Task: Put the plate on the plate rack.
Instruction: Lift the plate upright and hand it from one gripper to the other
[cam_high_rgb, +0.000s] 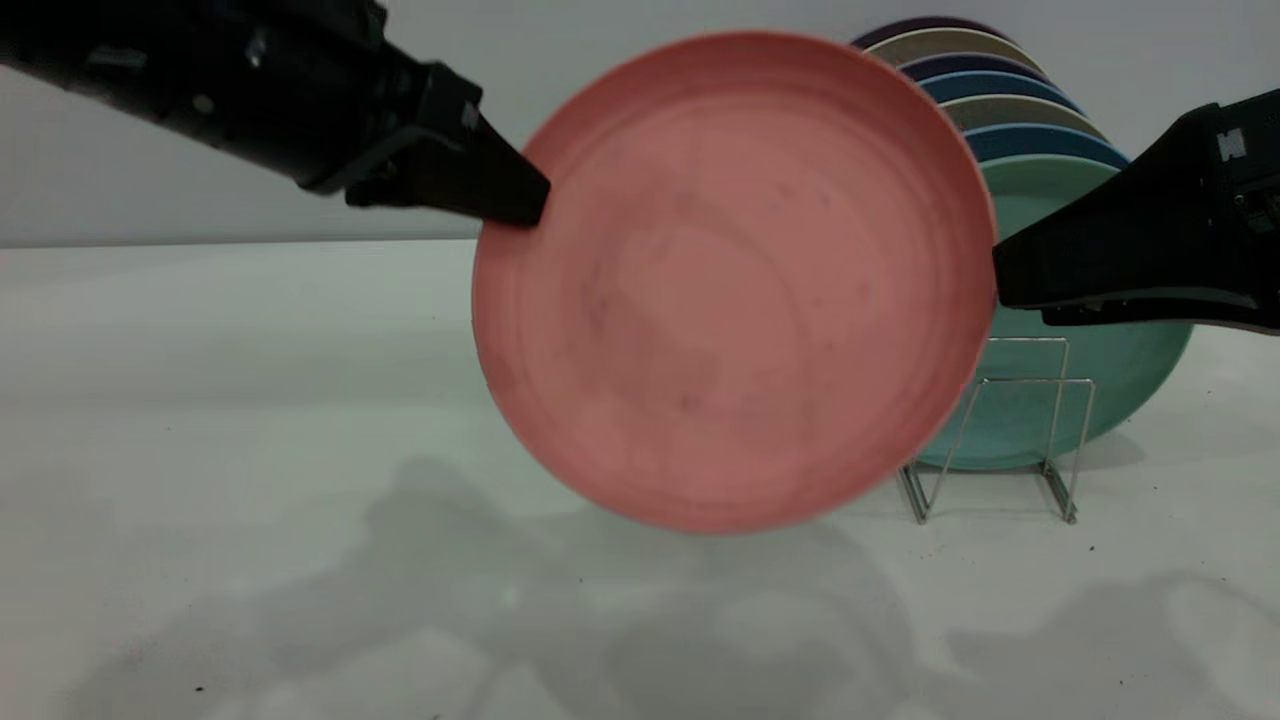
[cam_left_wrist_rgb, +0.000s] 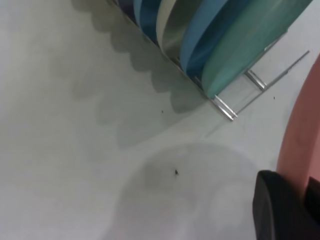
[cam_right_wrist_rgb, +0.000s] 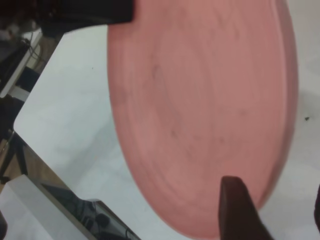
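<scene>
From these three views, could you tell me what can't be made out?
- Plate rack: its rear slots, hidden by the stacked plates in the exterior and left wrist views.
- Left gripper: far finger hidden behind the plate; right gripper: far finger mostly hidden behind its near one.
- Mint-green plate: mostly covered.

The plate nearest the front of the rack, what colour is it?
Mint green; the exterior view shows it best, partly behind the pink plate.

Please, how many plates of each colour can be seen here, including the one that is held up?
Pink plate: 1
Mint-green plate: 1
Blue plates: 2
Grey-beige plates: 2
Purple plates: 2
Total: 8
</scene>
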